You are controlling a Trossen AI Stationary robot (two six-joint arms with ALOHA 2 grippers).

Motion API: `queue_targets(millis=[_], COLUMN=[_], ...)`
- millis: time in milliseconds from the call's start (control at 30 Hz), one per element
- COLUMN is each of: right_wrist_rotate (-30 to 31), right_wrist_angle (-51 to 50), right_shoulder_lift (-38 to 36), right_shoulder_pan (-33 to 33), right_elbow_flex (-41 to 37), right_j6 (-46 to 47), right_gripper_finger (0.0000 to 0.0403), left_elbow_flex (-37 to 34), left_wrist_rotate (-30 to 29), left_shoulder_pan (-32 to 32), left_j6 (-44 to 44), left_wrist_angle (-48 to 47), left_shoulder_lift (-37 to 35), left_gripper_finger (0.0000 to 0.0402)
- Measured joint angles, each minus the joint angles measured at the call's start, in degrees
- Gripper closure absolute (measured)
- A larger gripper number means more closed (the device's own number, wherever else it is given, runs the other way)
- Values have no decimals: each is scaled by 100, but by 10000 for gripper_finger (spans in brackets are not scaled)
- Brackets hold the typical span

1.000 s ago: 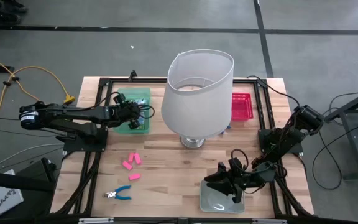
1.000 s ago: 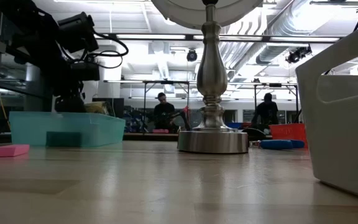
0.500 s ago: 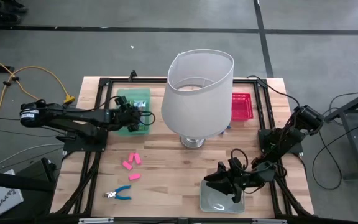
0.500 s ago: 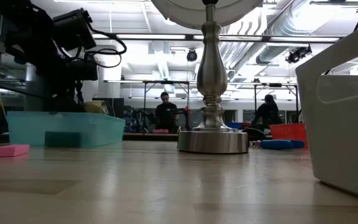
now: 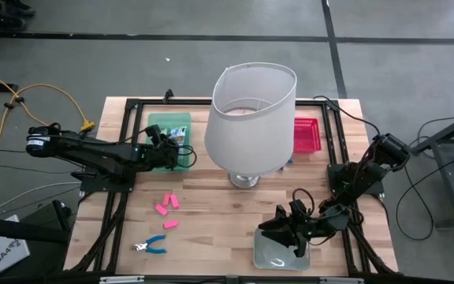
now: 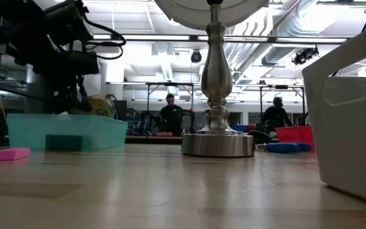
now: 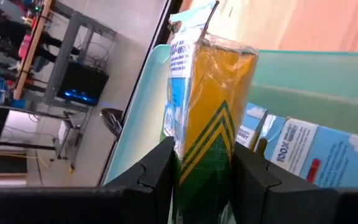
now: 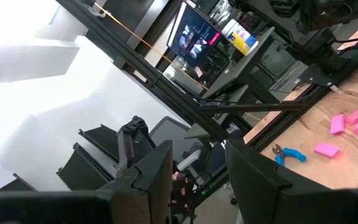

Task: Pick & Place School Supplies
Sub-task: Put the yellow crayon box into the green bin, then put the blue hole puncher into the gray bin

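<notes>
crayon box held over green tray

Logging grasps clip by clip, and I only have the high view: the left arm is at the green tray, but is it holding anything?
Observer: Yes. The left wrist view shows the left gripper with its fingers shut on a green-yellow crayon box.
Operator: Is it clear of the tray?
Observer: In the low view the box shows above the green tray rim.
Operator: And the right gripper?
Observer: The right wrist view shows the right gripper with fingers apart, nothing between them.
</notes>
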Motion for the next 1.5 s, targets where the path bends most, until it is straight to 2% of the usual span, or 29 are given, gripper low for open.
queue_targets(millis=[200,333,533,700,1000,1500], right_wrist_rotate=[-2,-2,-4,-4,-4,-2], right_wrist_angle=[0,-2,0,0,0,-2], right_shoulder_lift=[0,0,0,0,0,0], right_shoulder_pan=[0,0,0,0,0,0], right_elbow_flex=[0,0,1,1,1,0], right_j6=[0,0,0,0,0,0], right_gripper_finger=[262,262,262,262,262,262], left_elbow_flex=[0,0,0,0,31,684], left_wrist_rotate=[9,328,763,827,870,1040], left_shoulder_pan=[135,351,666,722,416,-60], left_j6=[-342,-362,-347,-334,-392,-587], left_wrist_angle=[-12,-56,-173,-174,-180,-278], left_shoulder_lift=[0,0,0,-2,-1,-2], left_gripper_finger=[284,273,235,203,197,197])
